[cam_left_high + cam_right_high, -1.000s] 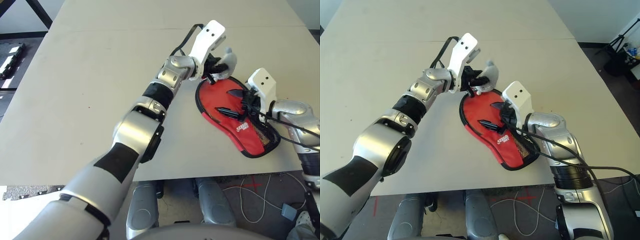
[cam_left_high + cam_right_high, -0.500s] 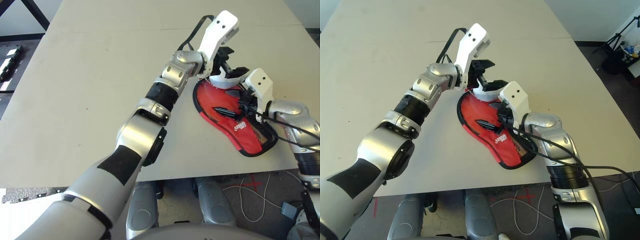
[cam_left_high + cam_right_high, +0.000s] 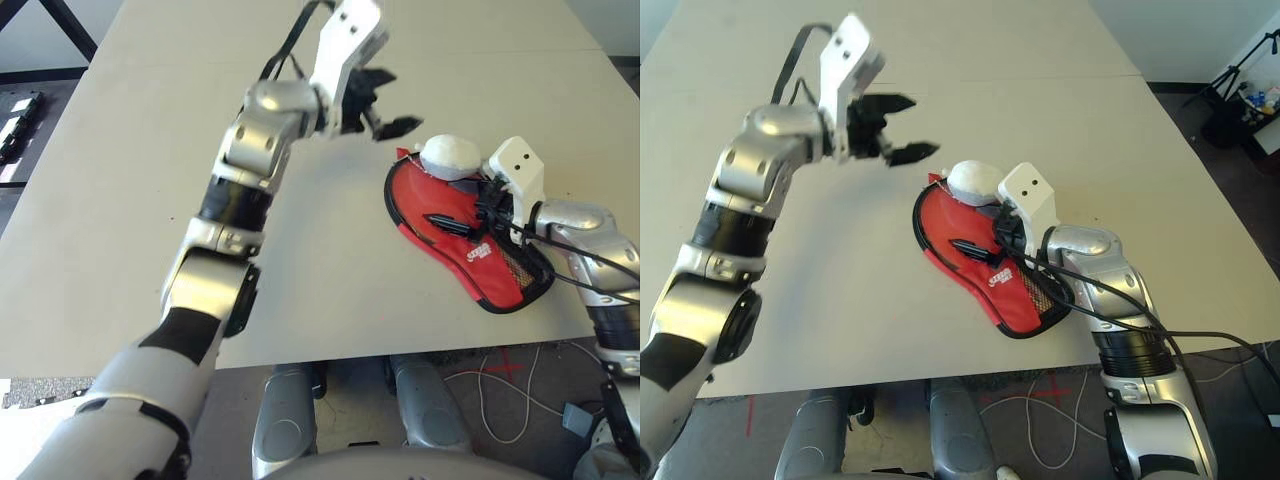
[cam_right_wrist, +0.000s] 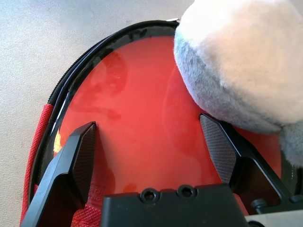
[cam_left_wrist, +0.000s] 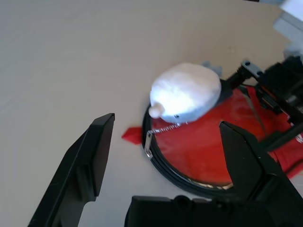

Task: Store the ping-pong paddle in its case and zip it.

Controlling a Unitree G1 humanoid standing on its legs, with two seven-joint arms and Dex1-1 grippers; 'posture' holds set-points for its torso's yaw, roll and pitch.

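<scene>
Lying under right gripper (image 4: 149, 151), case (image 3: 470, 245), left gripper (image 3: 385, 100) apart

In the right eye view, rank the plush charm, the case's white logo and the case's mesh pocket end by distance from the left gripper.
1. Plush charm, on the case's far end, nearest the left gripper.
2. White logo, mid-case.
3. Mesh pocket, near-right end.

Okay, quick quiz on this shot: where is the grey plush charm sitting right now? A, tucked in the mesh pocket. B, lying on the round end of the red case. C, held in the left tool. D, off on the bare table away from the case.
B: the plush charm rests on the round end of the case, while the left tool hangs open and empty above the table beside it.
</scene>
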